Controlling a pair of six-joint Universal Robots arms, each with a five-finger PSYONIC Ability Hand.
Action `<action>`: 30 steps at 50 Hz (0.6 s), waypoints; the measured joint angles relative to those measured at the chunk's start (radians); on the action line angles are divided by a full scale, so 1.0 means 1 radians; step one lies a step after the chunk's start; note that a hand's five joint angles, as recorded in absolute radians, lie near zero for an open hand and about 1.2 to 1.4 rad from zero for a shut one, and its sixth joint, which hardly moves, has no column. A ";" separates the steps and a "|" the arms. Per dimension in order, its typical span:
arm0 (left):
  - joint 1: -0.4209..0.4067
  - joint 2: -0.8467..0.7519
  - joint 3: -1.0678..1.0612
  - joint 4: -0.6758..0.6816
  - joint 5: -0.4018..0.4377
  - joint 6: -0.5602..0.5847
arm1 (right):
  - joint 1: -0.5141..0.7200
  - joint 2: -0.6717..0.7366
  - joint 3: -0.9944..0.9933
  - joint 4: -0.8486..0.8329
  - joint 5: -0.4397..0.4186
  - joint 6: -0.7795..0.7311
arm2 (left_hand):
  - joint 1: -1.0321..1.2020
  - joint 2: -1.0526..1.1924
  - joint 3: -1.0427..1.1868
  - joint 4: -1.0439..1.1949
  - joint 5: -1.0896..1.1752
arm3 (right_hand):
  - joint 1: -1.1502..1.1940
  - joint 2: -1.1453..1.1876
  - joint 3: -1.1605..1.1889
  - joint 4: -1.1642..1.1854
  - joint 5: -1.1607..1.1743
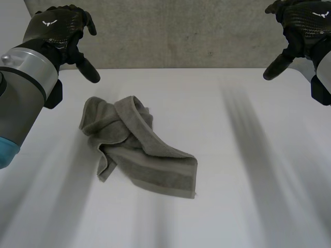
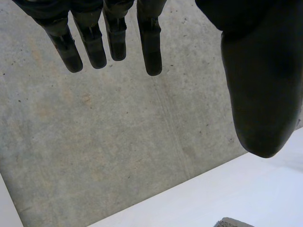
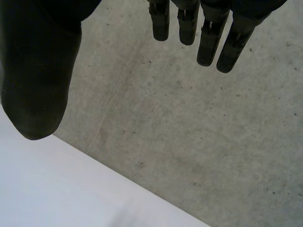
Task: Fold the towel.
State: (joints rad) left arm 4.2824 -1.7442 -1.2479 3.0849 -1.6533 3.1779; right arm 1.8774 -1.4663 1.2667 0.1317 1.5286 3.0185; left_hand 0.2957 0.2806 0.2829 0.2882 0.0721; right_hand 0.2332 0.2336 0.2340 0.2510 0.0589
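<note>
Closest to the head camera is the left arm [image 1: 23,93], its grey joint and blue cap at about 8 o'clock of the table [image 1: 248,181]. It ends in the left hand [image 1: 57,31], held high over the table's far edge at about 10 o'clock. Its fingers are relaxed and spread, the thumb stands apart, and it grasps nothing. In the left wrist view its fingers [image 2: 151,47] show straight against the concrete wall [image 2: 118,142]. The right hand [image 1: 302,23] mirrors it at about 2 o'clock, likewise released and empty, with straight fingers in its own wrist view.

The towel [image 1: 139,150] lies on the table, at about 5 o'clock from the left hand and 8 o'clock from the right, well apart from both. It is a crumpled heap: the far part is bunched and twisted over itself, and one hemmed corner lies flatter, pointing toward 5 o'clock.

By my reading, none of the folding is done. No clean fold shows and no edges are aligned. The whole job is left: both hands must come down to the cloth, find corners or an edge, spread it flat, and only then fold it.
</note>
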 measured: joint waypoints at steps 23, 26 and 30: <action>0.010 -0.001 -0.004 0.001 -0.002 0.001 | 0.009 0.028 -0.008 0.021 -0.004 0.002 | 0.000 -0.003 0.000 0.000 -0.001 | 0.000 0.000 0.000 0.000 0.000; 0.012 -0.002 -0.004 0.001 -0.002 0.000 | 0.010 0.035 -0.008 0.021 -0.005 0.002 | 0.000 -0.003 0.000 -0.001 -0.001 | 0.000 0.000 0.000 0.000 0.000; 0.014 -0.004 -0.006 0.002 -0.002 -0.001 | 0.010 0.040 -0.008 0.021 -0.006 0.002 | 0.000 -0.004 0.000 -0.003 -0.001 | 0.000 0.000 0.000 0.000 0.000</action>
State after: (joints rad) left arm 4.2967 -1.7483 -1.2536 3.0872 -1.6552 3.1773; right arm 1.8875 -1.4259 1.2591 0.1531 1.5230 3.0204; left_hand 0.2957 0.2766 0.2829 0.2848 0.0707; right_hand 0.2332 0.2335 0.2340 0.2510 0.0591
